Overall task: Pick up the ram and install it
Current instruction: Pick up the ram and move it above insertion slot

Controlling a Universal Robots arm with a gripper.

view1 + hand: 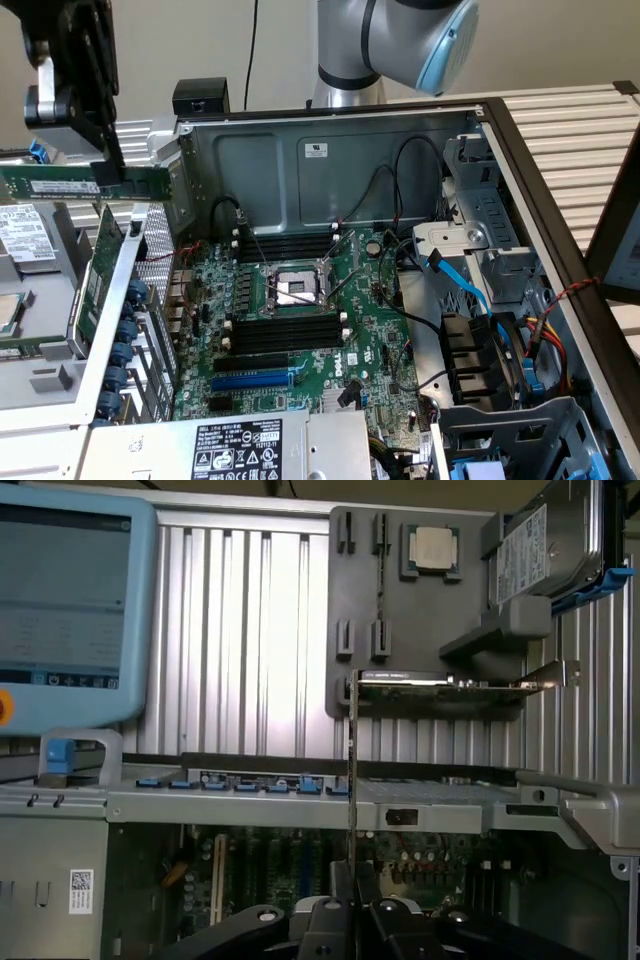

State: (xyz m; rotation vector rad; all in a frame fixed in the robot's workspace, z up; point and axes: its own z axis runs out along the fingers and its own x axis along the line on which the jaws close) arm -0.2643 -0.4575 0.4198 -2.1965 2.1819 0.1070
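At the exterior view's left, the gripper (108, 170) hangs high beside the upper corner of the open computer case (330, 160), its fingers pinched narrow on the ram (60, 182). The green stick is held level and apart from everything around it. In the wrist view the ram (352, 780) is seen edge-on as a thin straight line running out from the fingers (328, 918), which suggests a square, untwisted grip. Below it in the exterior view, an expansion card (97, 275) stands along the case's left side, so I judge that the carry into the case should pass well clear of that card. Further right lies the motherboard (300, 350), with black memory slots (285, 332) and their white clips on both sides of the CPU socket (295, 290). The ram is not yet over any slot. Doing this step well likely means keeping the stick level, lining its long edge up parallel with one slot, and matching the notch to the slot's key before pressing. Whether the clips stand open cannot be made out. At the right, a blue cable (462, 285) loops near the board's edge, away from the slots, and the ribbed bench (585, 130) runs behind the case.
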